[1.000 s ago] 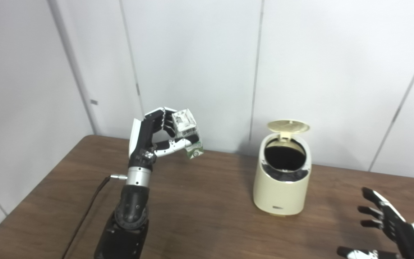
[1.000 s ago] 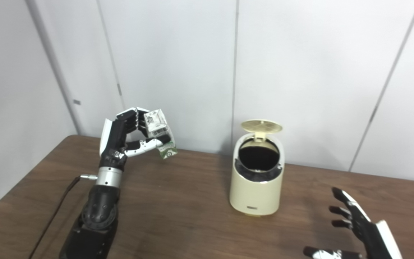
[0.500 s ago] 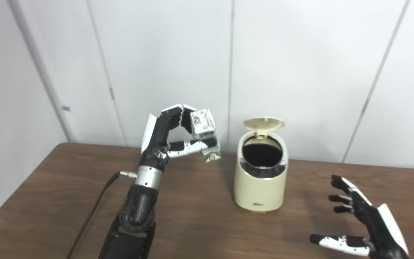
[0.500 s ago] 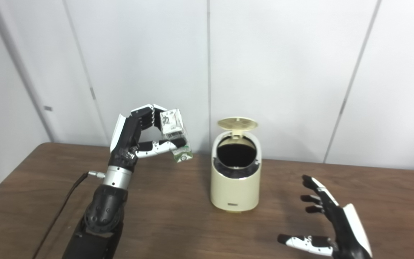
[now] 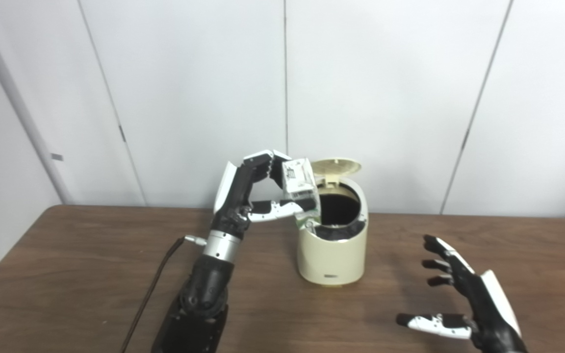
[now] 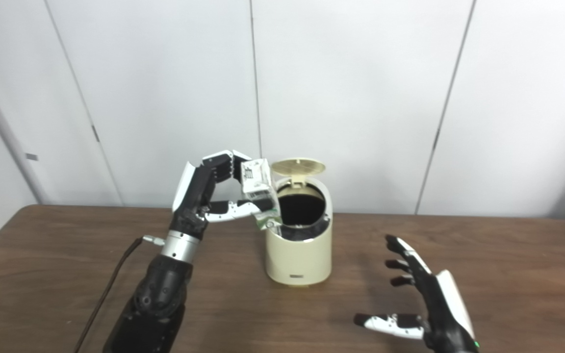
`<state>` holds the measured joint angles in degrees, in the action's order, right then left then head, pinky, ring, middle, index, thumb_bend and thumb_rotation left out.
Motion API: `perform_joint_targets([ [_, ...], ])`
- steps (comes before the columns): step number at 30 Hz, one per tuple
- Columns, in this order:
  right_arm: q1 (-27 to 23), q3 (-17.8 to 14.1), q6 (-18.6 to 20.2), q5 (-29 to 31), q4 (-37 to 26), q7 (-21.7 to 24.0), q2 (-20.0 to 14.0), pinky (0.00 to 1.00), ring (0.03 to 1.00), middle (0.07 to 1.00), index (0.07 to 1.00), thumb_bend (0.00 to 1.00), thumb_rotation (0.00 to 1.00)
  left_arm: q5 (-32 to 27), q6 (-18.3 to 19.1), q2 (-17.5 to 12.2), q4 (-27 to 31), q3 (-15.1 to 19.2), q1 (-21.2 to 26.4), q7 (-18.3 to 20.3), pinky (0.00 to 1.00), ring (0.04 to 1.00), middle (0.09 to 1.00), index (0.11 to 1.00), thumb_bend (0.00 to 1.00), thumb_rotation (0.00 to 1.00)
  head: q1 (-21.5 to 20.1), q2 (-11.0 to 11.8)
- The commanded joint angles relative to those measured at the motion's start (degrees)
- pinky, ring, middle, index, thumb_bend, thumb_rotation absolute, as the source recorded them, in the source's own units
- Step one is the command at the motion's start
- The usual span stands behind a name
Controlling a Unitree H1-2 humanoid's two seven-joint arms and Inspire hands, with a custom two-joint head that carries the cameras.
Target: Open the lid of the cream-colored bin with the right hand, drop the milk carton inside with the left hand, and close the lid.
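The cream-colored bin (image 5: pixel 332 250) stands on the brown table (image 5: pixel 66 274) with its round lid (image 5: pixel 336 166) flipped up at the back and its dark opening showing. My left hand (image 5: pixel 253 191) is shut on the white and green milk carton (image 5: pixel 301 191) and holds it upright at the bin's left rim, overlapping the rim's edge. My right hand (image 5: pixel 464 304) is open and empty, low over the table to the right of the bin. The scene also shows in the right eye view, with the bin (image 6: pixel 298 255) and carton (image 6: pixel 260 196).
A dark cable (image 5: pixel 150 289) runs along the table beside my left forearm. White wall panels (image 5: pixel 385 98) stand right behind the table's back edge.
The camera has turned, shifting the whole picture. My left hand has carried the carton rightward from well left of the bin to its left rim. The right hand stays open.
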<state>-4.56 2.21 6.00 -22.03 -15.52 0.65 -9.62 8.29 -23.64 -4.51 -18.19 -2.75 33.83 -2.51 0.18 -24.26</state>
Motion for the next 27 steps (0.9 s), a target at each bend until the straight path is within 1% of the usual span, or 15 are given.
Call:
perform_joint_targets([
  [1, -1.32, -0.12, -2.00, -0.27, -0.95, -1.03, 0.12, 0.63, 0.775, 0.870, 0.878, 0.75, 0.06, -1.44, -3.26, 0.58, 0.67, -0.31, 4.22, -0.67, 0.43, 0.457, 0.472, 0.501, 0.52, 0.00, -0.12, -0.05],
  [6, -1.11, -0.08, -1.20, -0.87, -1.46, -0.95, -0.11, 0.62, 0.776, 0.874, 0.883, 0.75, 0.07, -2.06, -3.24, 1.34, -0.32, -1.46, 5.03, -1.01, 0.43, 0.447, 0.481, 0.504, 0.50, 0.00, -0.50, -0.05],
  [9, -1.11, -0.14, -1.13, -1.01, -1.27, -0.87, -0.26, 0.64, 0.778, 0.874, 0.885, 0.75, 0.10, -1.66, -3.27, 1.59, -0.95, -2.37, 5.66, -2.25, 0.42, 0.445, 0.481, 0.504, 0.50, 0.00, -0.64, -0.09],
  [14, -1.08, -0.19, -1.11, -0.90, -1.56, -0.73, -0.27, 0.65, 0.776, 0.873, 0.883, 0.75, 0.10, -1.99, -3.28, 1.68, -1.93, -4.10, 6.65, -4.30, 0.43, 0.446, 0.480, 0.503, 0.50, 0.00, -0.98, -0.16],
  [18, -1.03, -0.21, -1.17, -0.84, -1.71, -0.73, -0.28, 0.66, 0.776, 0.874, 0.883, 0.75, 0.07, -2.10, -3.28, 1.56, -3.16, -5.47, 7.47, -6.69, 0.43, 0.447, 0.482, 0.500, 0.50, 0.00, -1.19, -0.19],
  [21, -1.00, -0.27, -1.50, -0.88, -1.55, -0.85, -0.40, 0.66, 0.775, 0.874, 0.883, 0.76, 0.06, -2.83, -3.28, 1.29, -4.46, -6.55, 8.11, -7.61, 0.43, 0.449, 0.482, 0.500, 0.50, 0.00, -1.34, -0.28],
  [24, -0.92, -0.33, -2.16, -0.57, -1.32, -0.90, -0.59, 0.65, 0.776, 0.876, 0.884, 0.75, 0.06, -2.35, -3.28, 0.70, -5.58, -8.03, 8.67, -9.73, 0.44, 0.450, 0.481, 0.499, 0.50, 0.00, -1.44, -0.35],
  [27, -0.76, -0.36, -1.92, -0.41, -1.44, -0.81, -0.62, 0.65, 0.779, 0.878, 0.886, 0.76, 0.06, -1.81, -3.28, -0.22, -6.50, -10.18, 9.23, -12.33, 0.45, 0.451, 0.481, 0.500, 0.50, 0.00, -1.45, -0.46],
])
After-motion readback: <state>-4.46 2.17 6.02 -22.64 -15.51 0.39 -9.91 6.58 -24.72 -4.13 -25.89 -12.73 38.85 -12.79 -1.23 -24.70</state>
